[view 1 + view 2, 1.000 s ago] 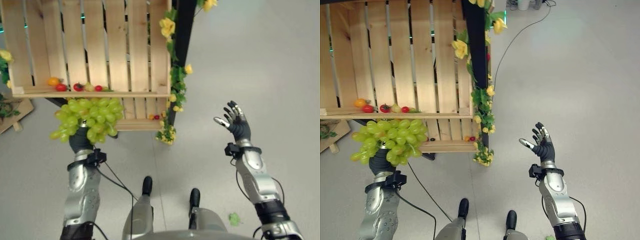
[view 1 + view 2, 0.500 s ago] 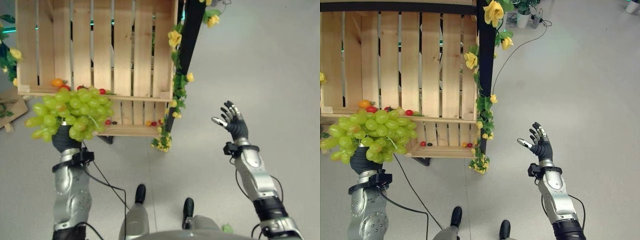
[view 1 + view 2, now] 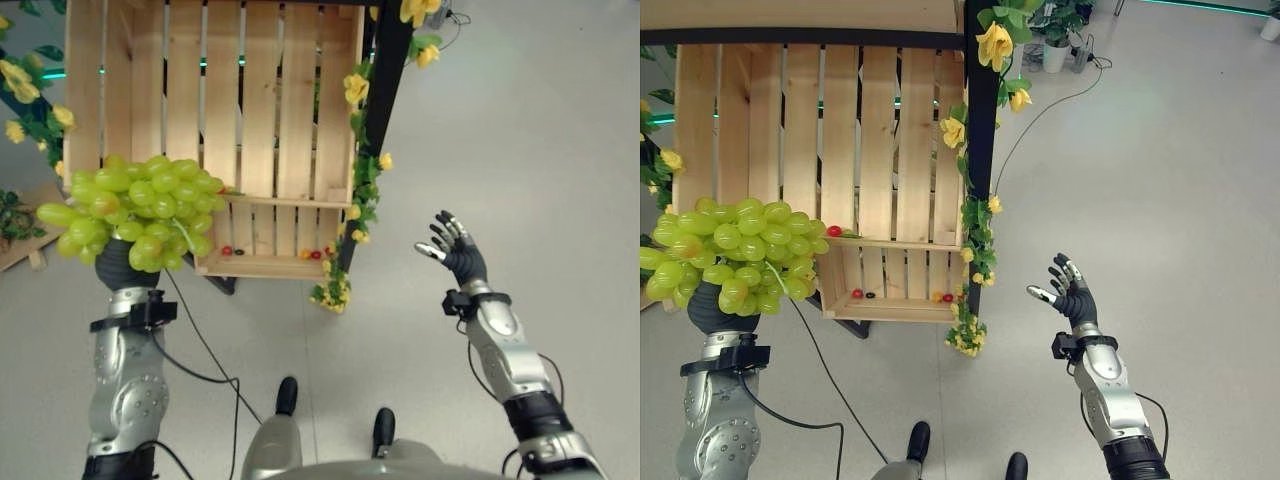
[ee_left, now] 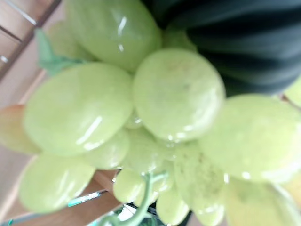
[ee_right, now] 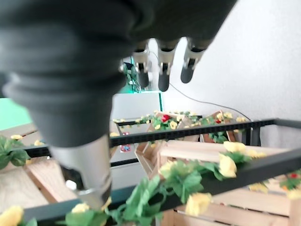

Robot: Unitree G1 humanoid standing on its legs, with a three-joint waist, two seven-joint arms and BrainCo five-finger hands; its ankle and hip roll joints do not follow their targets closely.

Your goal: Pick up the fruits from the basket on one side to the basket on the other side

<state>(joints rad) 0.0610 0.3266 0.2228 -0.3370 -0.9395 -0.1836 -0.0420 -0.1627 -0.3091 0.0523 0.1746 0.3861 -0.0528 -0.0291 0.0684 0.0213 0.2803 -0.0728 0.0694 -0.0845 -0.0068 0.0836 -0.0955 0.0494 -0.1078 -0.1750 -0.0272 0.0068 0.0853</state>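
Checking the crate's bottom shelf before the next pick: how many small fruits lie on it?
4: a red and a dark one lie left on the bottom shelf, an orange and a red one right. The grapes may hide more.

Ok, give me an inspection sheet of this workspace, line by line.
Surface: grey floor; wooden crate on a black frame.
Job's things: green grape bunch held up at the left hand.
Clutter: small red fruits on the crate's lower ledge.
Hands: left hand's fingers hidden under the grapes; right hand open, raised, holding nothing.
Cables: one on the floor.
Surroundings: yellow flower garland, potted plant.
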